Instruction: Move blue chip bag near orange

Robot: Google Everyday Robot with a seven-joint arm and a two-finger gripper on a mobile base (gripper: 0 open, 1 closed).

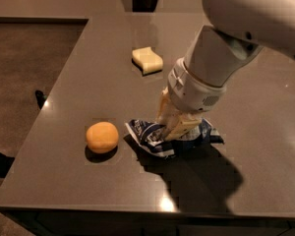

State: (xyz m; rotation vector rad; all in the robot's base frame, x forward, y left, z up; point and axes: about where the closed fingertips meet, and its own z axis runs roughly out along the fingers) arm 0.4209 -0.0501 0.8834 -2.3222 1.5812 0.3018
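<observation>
Towards the near edge of the grey worktop (pixel 78 191), close to its left edge, the orange (pixel 102 136) sits by itself with its shadow beneath it. Just to its right, near but not touching, the blue chip bag (pixel 148 137) lies crumpled flat on the surface, its left tip pointing at the fruit. The gripper (pixel 171 129) is pressed down into the middle of the bag, its cream jaws letting go of the foil, which bunches up around them. The white arm (pixel 221 58) slopes up and away to the far right corner. Farther back, near the far edge, a pale yellow wavy block (pixel 147 60) lies well apart from everything else.
</observation>
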